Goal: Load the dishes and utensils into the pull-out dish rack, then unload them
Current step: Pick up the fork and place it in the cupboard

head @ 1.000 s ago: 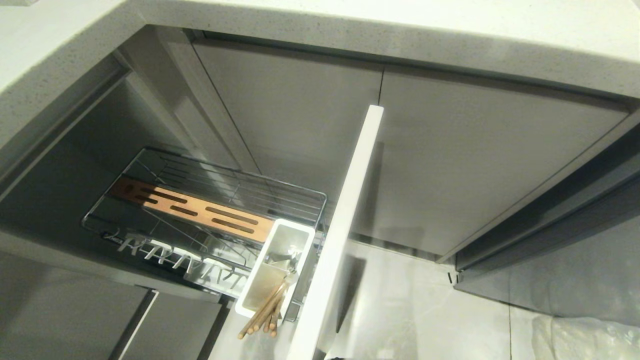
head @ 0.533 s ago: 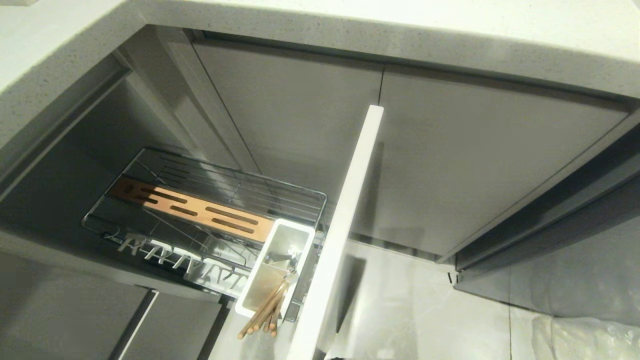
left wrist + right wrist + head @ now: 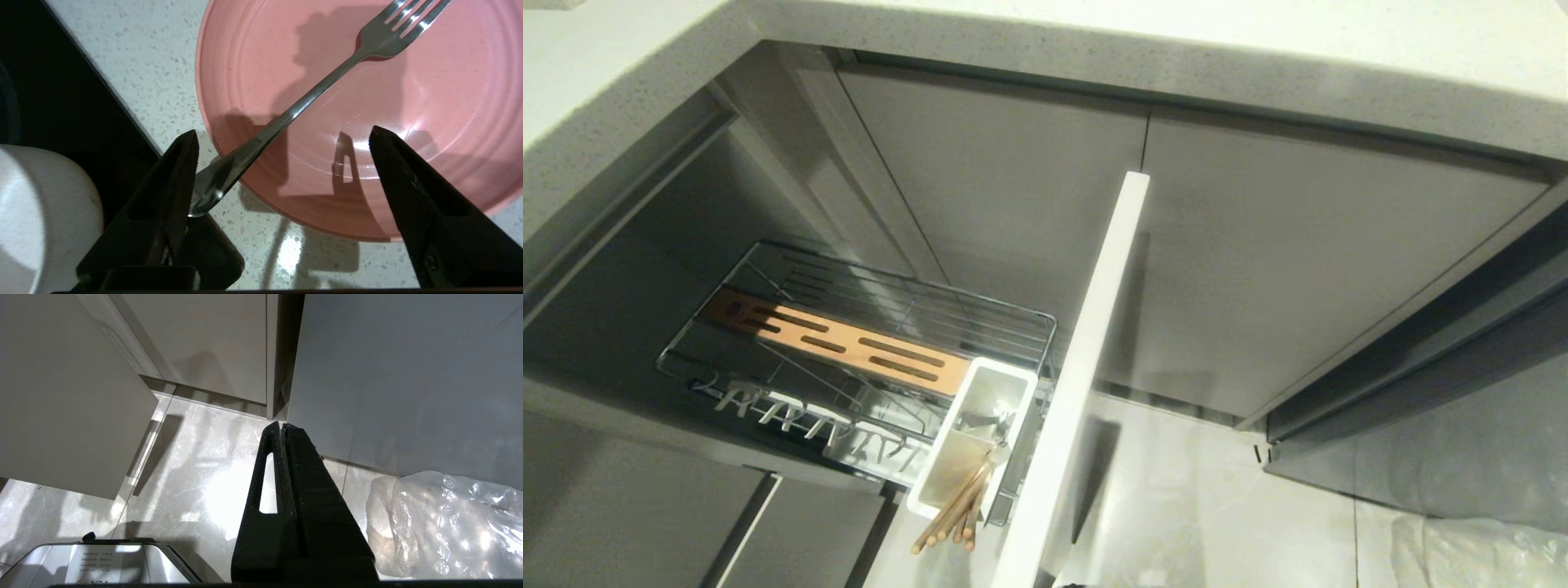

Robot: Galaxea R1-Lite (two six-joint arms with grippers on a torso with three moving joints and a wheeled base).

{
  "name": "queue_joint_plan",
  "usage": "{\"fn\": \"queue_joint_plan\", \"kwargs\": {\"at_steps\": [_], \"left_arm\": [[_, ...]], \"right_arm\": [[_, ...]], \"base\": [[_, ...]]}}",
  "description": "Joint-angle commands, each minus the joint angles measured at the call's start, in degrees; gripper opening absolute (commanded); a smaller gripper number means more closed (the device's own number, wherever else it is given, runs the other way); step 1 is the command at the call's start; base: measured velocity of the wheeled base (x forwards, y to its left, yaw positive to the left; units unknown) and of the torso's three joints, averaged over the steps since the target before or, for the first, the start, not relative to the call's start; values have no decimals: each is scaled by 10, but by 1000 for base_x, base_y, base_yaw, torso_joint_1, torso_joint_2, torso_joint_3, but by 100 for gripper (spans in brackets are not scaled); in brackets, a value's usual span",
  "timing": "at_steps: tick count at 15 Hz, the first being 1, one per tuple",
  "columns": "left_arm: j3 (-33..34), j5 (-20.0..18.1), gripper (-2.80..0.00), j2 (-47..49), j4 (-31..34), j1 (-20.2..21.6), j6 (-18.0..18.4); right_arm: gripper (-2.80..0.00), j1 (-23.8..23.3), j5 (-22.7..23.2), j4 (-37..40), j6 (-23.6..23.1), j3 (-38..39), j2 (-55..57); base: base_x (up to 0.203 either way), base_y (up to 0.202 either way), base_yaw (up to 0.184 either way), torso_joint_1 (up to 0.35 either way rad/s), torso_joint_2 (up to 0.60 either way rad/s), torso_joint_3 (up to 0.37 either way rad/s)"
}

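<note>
Now | left hand [image 3: 282, 163] spread above fork [image 3: 302, 102] (handle end touches one finger)

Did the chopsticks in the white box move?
No. The chopsticks lean out of the white box at the same spot beside the front panel as before.
</note>
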Motion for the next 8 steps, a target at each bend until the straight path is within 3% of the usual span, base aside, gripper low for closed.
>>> {"fn": "queue_joint_plan", "kwargs": {"at_steps": [1, 8], "left_arm": [[0, -4, 0, 18, 8, -5, 1], [0, -42, 0, 33, 28, -41, -1]], "right_arm": [[-280, 0, 0, 0, 0, 0, 0], [-280, 0, 0, 0, 0, 0, 0]], "base": [[0, 0, 0, 0, 0, 0], [0, 0, 0, 0, 0, 0]]}}
